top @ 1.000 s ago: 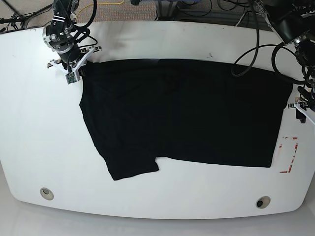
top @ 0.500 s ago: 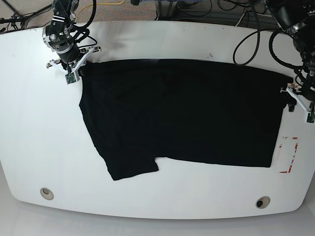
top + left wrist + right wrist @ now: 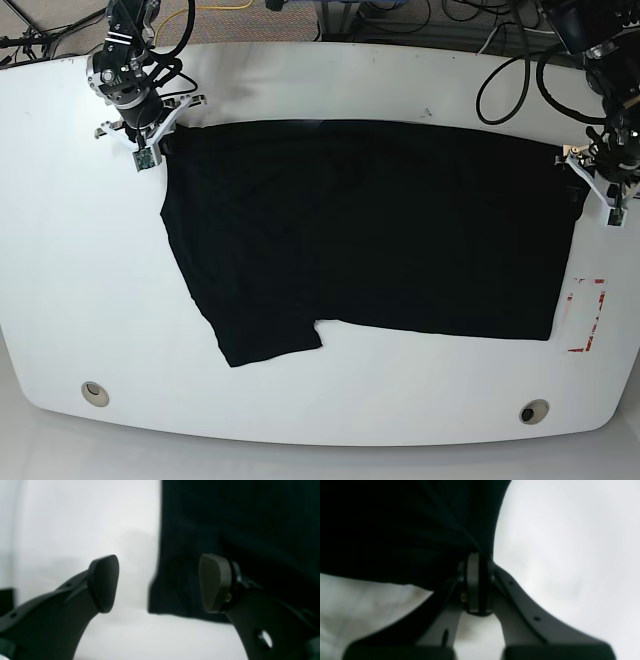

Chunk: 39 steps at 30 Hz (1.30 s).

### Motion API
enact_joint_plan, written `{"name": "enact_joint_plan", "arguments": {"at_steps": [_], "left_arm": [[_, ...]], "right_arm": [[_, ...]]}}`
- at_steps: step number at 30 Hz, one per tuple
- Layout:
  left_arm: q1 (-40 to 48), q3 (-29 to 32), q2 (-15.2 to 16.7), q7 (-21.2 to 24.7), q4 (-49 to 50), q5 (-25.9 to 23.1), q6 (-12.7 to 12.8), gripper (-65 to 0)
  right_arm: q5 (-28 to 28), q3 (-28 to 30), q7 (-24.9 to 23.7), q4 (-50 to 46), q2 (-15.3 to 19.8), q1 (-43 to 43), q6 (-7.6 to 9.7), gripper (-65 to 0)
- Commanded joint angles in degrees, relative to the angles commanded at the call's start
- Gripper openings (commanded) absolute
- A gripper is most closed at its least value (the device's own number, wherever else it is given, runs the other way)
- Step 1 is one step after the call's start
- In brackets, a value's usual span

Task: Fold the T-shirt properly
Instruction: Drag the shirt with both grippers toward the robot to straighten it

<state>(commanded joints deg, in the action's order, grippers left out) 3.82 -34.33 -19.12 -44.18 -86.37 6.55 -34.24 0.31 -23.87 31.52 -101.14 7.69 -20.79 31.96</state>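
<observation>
The black T-shirt (image 3: 370,230) lies spread flat across the white table (image 3: 60,230), one sleeve pointing toward the front edge. At the far left corner of the cloth my right gripper (image 3: 158,140) is shut on the T-shirt; in the right wrist view its pads (image 3: 473,580) pinch a bunched fold of the T-shirt (image 3: 407,530). My left gripper (image 3: 592,172) hovers at the far right corner. In the left wrist view the left gripper (image 3: 160,582) is open, and a corner of the T-shirt (image 3: 180,597) lies between its fingertips (image 3: 105,582).
A red-marked rectangle (image 3: 586,316) sits on the table right of the shirt's near corner. Two round holes (image 3: 95,392) (image 3: 533,411) lie near the front edge. Cables (image 3: 510,95) trail over the far right of the table.
The left-wrist arm has travelled along the table's right side toward the back, reaching the shirt's far right corner. The right gripper has stayed clamped on the far left corner.
</observation>
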Motion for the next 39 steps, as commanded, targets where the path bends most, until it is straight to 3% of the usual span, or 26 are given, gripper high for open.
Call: {"name": "enact_joint_plan", "arguments": {"at_steps": [7,17,20,22,23,26,33,36,39], "left_arm": [[0.2,0.2,-0.1,2.9,5.6,0.0,-0.1,-18.5],[0.3,0.3,0.2,2.9,7.6,-0.2,-0.3,-20.0],[0.3,0.3,0.2,2.9,8.6,-0.4,-0.4,-31.0],[0.4,0.3,0.2,2.8,8.9,-0.4,-0.4,-40.8],[1.1,0.3,0.2,2.8,9.0,-0.4,-0.4,-49.9],[1.9,0.3,0.2,2.5,8.4,-0.4,-0.4,-63.9],[4.0,0.3,0.4,-5.0,3.7,0.0,-0.4,-65.0],[5.9,0.2,2.5,-7.5,-1.4,0.0,-0.4,-65.0],[8.5,0.1,3.6,-8.8,-6.2,-0.3,-0.4,-65.0]], "right_arm": [[0.0,0.1,0.0,0.0,0.0,0.1,0.0,-61.4],[0.0,0.1,0.0,0.0,0.0,0.1,0.0,-61.4],[0.0,0.1,0.0,0.0,0.0,0.1,0.0,-61.5],[0.0,-0.1,0.0,0.0,0.0,0.1,0.0,-61.5],[0.0,-0.2,0.0,0.0,0.0,0.1,0.0,-61.7],[0.0,-0.4,0.0,0.0,0.0,0.1,0.0,-64.2],[0.0,-1.7,0.0,0.0,0.1,-0.4,0.0,-64.8],[0.0,-4.2,0.1,0.0,0.1,-1.2,0.09,-64.8],[0.0,-6.0,0.1,-0.4,0.1,-2.5,1.76,-64.8]]}}
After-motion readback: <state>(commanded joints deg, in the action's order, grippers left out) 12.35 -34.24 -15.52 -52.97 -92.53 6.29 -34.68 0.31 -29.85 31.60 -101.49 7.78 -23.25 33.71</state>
